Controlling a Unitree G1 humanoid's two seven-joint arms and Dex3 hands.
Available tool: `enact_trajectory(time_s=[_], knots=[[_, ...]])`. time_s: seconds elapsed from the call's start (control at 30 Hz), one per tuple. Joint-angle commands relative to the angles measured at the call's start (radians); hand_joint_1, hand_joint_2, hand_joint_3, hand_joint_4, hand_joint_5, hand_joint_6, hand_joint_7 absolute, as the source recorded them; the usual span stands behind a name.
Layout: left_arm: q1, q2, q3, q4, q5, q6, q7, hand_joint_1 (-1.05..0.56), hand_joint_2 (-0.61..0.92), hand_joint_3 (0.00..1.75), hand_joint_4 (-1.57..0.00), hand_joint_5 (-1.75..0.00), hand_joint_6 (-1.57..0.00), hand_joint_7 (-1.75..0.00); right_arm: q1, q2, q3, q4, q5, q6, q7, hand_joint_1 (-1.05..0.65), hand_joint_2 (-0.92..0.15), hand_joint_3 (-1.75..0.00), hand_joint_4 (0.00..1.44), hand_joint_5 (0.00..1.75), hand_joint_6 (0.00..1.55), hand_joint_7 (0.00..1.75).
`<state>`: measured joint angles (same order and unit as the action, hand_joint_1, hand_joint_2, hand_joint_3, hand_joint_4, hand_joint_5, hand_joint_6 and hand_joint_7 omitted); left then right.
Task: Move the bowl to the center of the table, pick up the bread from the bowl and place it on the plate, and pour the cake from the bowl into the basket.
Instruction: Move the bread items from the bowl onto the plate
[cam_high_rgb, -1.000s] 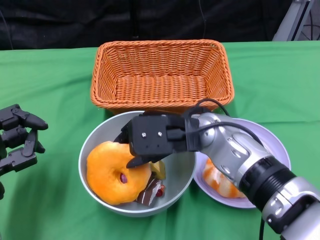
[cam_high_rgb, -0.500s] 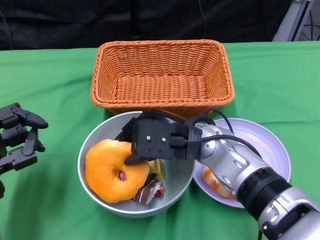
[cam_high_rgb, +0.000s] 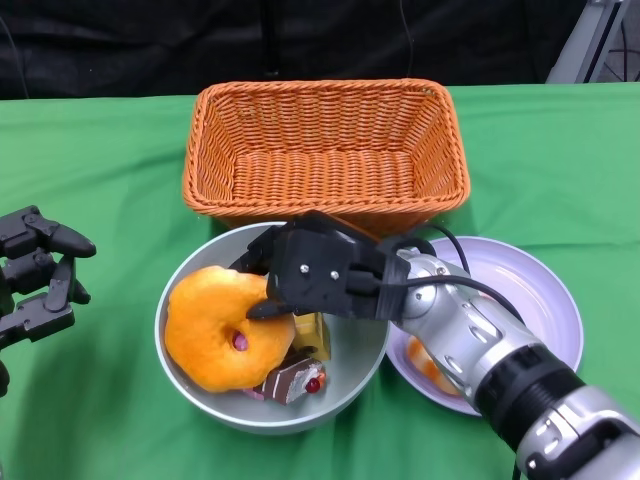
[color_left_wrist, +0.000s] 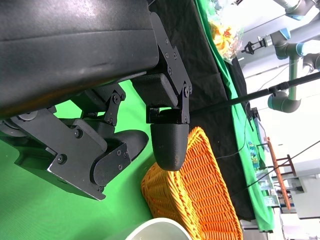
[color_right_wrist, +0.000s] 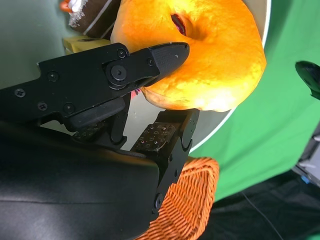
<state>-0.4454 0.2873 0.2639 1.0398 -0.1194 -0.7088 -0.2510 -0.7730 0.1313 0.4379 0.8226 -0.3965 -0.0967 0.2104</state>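
over the bowl (cam_high_rgb: 200, 400), right hand (cam_high_rgb: 300, 275) fingers (color_right_wrist: 165, 52) clamped on the tilted bread (cam_high_rgb: 225, 328); left hand (cam_high_rgb: 35, 275) empty, closed

The right hand (cam_high_rgb: 300, 275) covers the far right part of the bowl (cam_high_rgb: 200, 400), and one of its fingertips is lost behind the bread (cam_high_rgb: 228, 328). The bread hides most of the cake (cam_high_rgb: 290, 380), and the silver forearm (cam_high_rgb: 470, 335) hides most of an orange item on the plate (cam_high_rgb: 540, 290). The left hand (cam_high_rgb: 35, 275) is cut off by the left edge in the head view.
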Motion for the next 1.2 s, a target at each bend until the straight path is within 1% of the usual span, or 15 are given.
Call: enact_trajectory(time_s=[0.03,0.07,0.17,0.23,0.37,0.47,0.63,0.73,0.8,0.9,0.93,1.0,1.13,1.17,1.2], knots=[[-0.008,0.027,-0.002,0.009,0.012,-0.003,0.016,-0.05,0.46,1.18,-0.88,-1.51,-0.92,-1.18,0.022,-0.023,-0.022,-0.051,0.012,-0.019,-0.019,-0.31,-0.92,-0.05,0.79,0.8,1.03,0.0],[-0.009,0.027,-0.002,0.011,0.011,-0.004,0.014,-0.04,0.46,1.18,-0.88,-1.52,-0.92,-1.18,0.027,-0.027,-0.027,-0.059,0.013,-0.024,-0.023,-0.31,-0.92,-0.06,0.79,0.82,1.03,0.0],[-0.011,0.028,0.0,0.016,0.009,-0.005,0.007,-0.04,0.47,1.17,-0.88,-1.51,-0.91,-1.18,0.037,-0.034,-0.039,-0.06,0.02,-0.055,-0.039,-0.29,-0.92,-0.06,0.76,0.99,1.04,0.01],[-0.012,0.029,0.0,0.017,0.007,-0.003,0.005,-0.04,0.47,1.16,-0.88,-1.52,-0.91,-1.18,0.04,-0.035,-0.047,-0.055,0.023,-0.076,-0.048,-0.29,-0.92,-0.05,0.76,1.07,1.06,0.01],[-0.011,0.029,0.001,0.015,0.005,0.002,0.004,-0.03,0.48,1.15,-0.87,-1.52,-0.9,-1.18,0.043,-0.036,-0.052,-0.074,0.016,-0.052,-0.045,-0.29,-0.92,-0.06,0.73,1.12,1.06,0.01],[-0.008,0.029,0.004,0.012,-0.002,0.002,-0.006,-0.02,0.48,1.15,-0.87,-1.53,-0.9,-1.18,0.046,-0.039,-0.062,-0.066,0.022,-0.089,-0.062,-0.28,-0.92,-0.04,0.74,1.17,1.08,0.01],[-0.006,0.027,0.006,0.01,-0.008,0.003,-0.008,-0.02,0.49,1.14,-0.87,-1.53,-0.9,-1.18,0.054,-0.04,-0.077,-0.067,0.028,-0.117,-0.083,-0.28,-0.92,-0.03,0.76,1.17,1.08,0.01],[-0.004,0.028,0.005,0.009,-0.005,0.003,-0.002,-0.02,0.49,1.14,-0.87,-1.53,-0.9,-1.19,0.063,-0.041,-0.088,-0.069,0.035,-0.144,-0.098,-0.26,-0.92,-0.01,0.74,1.26,1.09,0.01],[-0.005,0.029,0.005,0.012,-0.005,-0.003,-0.005,-0.02,0.48,1.15,-0.86,-1.54,-0.89,-1.19,0.072,-0.044,-0.094,-0.073,0.041,-0.171,-0.109,-0.25,-0.92,-0.02,0.73,1.27,1.09,0.01],[-0.006,0.03,0.007,0.015,-0.009,-0.002,-0.011,-0.02,0.49,1.16,-0.87,-1.54,-0.89,-1.2,0.082,-0.048,-0.105,-0.074,0.046,-0.211,-0.13,-0.23,-0.92,-0.01,0.71,1.42,1.1,0.01],[-0.006,0.031,0.006,0.015,-0.007,0.0,-0.008,-0.01,0.49,1.16,-0.86,-1.54,-0.89,-1.21,0.084,-0.049,-0.107,-0.074,0.048,-0.218,-0.135,-0.24,-0.92,-0.02,0.7,1.55,1.11,0.01],[-0.006,0.033,0.004,0.016,-0.003,-0.002,-0.008,-0.01,0.5,1.16,-0.86,-1.54,-0.88,-1.21,0.089,-0.055,-0.114,-0.077,0.051,-0.231,-0.146,-0.25,-0.92,-0.03,0.69,1.63,1.12,0.02],[-0.007,0.034,0.005,0.019,-0.007,-0.003,-0.014,-0.01,0.5,1.17,-0.85,-1.55,-0.87,-1.23,0.096,-0.06,-0.123,-0.083,0.054,-0.241,-0.15,-0.26,-0.92,-0.04,0.68,1.66,1.13,0.02],[-0.008,0.033,0.007,0.02,-0.011,-0.004,-0.019,-0.01,0.5,1.17,-0.85,-1.56,-0.87,-1.23,0.101,-0.063,-0.128,-0.087,0.059,-0.247,-0.149,-0.26,-0.92,-0.05,0.68,1.51,1.12,0.01],[-0.008,0.033,0.008,0.021,-0.014,-0.003,-0.024,0.0,0.5,1.17,-0.85,-1.56,-0.87,-1.23,0.106,-0.066,-0.134,-0.092,0.065,-0.253,-0.147,-0.26,-0.92,-0.05,0.68,1.43,1.12,0.01]])
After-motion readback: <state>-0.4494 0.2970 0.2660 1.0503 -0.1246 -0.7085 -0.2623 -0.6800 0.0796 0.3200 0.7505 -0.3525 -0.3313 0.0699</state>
